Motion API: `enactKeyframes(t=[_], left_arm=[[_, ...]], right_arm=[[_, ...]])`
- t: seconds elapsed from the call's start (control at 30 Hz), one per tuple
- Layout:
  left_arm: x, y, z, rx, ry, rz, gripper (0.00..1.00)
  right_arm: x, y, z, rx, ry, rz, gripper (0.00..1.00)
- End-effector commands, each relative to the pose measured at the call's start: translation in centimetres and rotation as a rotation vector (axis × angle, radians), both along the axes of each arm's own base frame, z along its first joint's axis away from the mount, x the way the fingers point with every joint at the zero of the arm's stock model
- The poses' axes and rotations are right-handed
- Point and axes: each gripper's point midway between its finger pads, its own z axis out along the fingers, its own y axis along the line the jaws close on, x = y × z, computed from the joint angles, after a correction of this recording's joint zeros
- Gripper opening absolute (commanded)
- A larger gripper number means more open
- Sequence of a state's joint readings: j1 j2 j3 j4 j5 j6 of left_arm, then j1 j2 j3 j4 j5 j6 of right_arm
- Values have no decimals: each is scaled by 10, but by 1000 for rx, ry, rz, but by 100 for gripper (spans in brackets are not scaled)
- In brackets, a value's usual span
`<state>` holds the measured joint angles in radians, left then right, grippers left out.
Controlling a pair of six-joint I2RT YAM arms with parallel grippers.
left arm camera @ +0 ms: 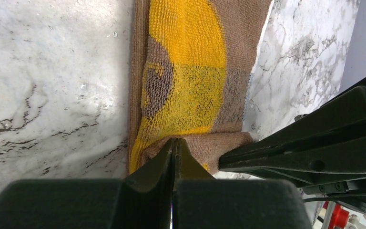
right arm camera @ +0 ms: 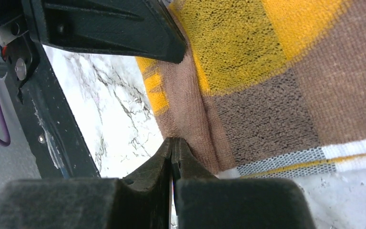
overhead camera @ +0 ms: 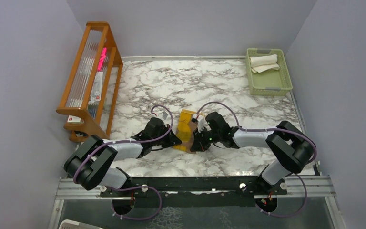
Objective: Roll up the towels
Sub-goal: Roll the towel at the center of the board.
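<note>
Overhead and wrist views. A yellow-and-brown towel lies on the marble counter near its front edge, between the two arms. Much of its near end is hidden overhead by the wrists. The left gripper has its jaws pressed together at the raised near fold. The right gripper is likewise closed, at the brown edge beside a white stripe. Whether either pinches cloth cannot be made out. A cream towel lies in the green basket at the far right corner. A wooden rack stands at the left.
</note>
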<state>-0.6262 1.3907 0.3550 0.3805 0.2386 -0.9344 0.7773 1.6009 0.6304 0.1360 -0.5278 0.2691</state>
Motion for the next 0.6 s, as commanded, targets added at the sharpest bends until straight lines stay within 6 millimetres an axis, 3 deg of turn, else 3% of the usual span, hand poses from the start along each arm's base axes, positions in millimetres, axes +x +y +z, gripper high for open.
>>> enactKeyframes(t=[0.0,0.1,0.17,0.2,0.27,0.33,0.43,0.57], left_arm=[[-19,35,-41,182,91,51,0],[-19,36,-41,187,91,50,0],[-20,36,-41,191,90,45,0],[-19,36,-41,192,89,44,0],[-18,36,-40,196,83,38,0],[-17,35,-40,201,81,32,0],[-16,34,-39,201,78,24,0],[-15,33,-38,200,75,23,0]], right_arm=[[1,-27,-23,-113,24,-149,1],[0,-36,-25,-128,30,-191,1],[3,-32,-12,-93,-21,-160,1],[6,-27,0,-64,-61,-136,6],[14,-17,29,-26,-188,-91,30],[22,-8,59,-25,-350,-62,42],[25,-2,78,-41,-506,3,45],[11,9,71,-83,-644,142,45]])
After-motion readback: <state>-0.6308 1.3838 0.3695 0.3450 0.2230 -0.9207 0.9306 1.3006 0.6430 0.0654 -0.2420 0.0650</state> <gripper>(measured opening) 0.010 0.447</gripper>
